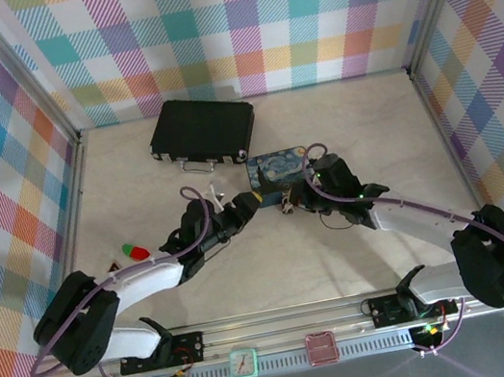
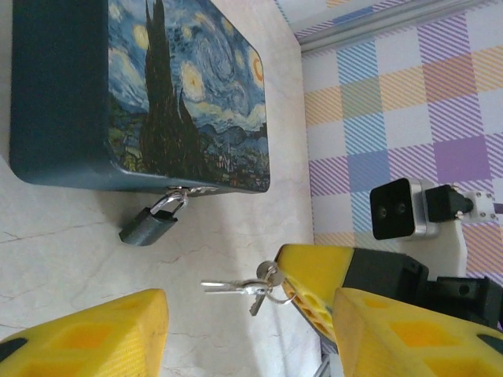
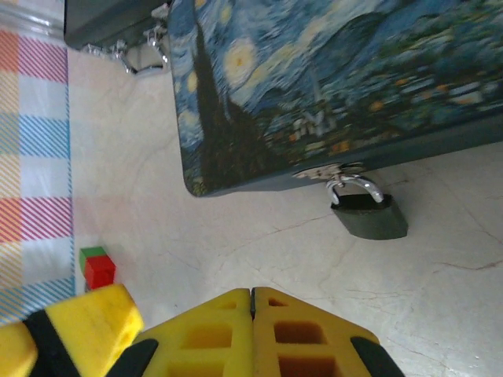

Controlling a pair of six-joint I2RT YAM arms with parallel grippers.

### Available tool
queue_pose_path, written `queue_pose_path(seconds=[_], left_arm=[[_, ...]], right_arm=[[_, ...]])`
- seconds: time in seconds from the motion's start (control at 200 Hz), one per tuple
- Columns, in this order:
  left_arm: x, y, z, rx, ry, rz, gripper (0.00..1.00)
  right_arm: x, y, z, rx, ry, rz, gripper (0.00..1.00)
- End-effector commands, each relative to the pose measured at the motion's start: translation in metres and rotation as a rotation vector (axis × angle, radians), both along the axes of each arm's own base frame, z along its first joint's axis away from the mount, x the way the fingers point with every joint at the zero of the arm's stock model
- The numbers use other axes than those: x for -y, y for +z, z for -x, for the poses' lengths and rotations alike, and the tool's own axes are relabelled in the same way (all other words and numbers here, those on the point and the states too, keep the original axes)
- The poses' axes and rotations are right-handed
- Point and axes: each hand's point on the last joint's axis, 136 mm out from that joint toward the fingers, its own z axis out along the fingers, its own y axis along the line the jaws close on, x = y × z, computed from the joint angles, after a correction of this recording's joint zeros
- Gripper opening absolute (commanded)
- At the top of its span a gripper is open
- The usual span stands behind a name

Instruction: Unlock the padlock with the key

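Padlock (image 2: 149, 225) hangs from the latch of the blue painted box (image 2: 157, 86), with its body lying on the surface (image 2: 94, 267). Your left hand (image 2: 251, 334) stands apart and empty nearby. Your right hand (image 3: 251, 302) is clamped on the key (image 2: 224, 287) by its ring.

Robot lab test cell: plaid walls (image 1: 243, 24) beyond the left hand (image 1: 247, 205), marble-look surface (image 1: 343, 260) under it, aluminium mounting rail (image 1: 286, 324) with arm bases (image 1: 177, 346) behind it.

A black briefcase (image 1: 203, 131) lies at the far side of the pale table (image 1: 378, 127); just nearer, to its right, sits a Starry-Night-printed box (image 1: 276, 170); a red-and-green block (image 1: 133, 251) lies well left
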Motion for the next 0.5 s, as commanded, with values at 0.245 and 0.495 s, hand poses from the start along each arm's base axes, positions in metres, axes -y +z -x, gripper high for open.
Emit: queue_pose_path(seconds=[0.245,0.495], left_arm=[[0.024,0.035,-0.029,0.054,0.145,0.295,0.67],[0.034,0.04,-0.038,0.024,0.164,0.369,0.67]], right_arm=[[-0.024,0.072,-0.031,0.092,0.058,-0.323,0.0],[-0.028,0.073,-0.028,0.089,0.079,-0.366,0.0]])
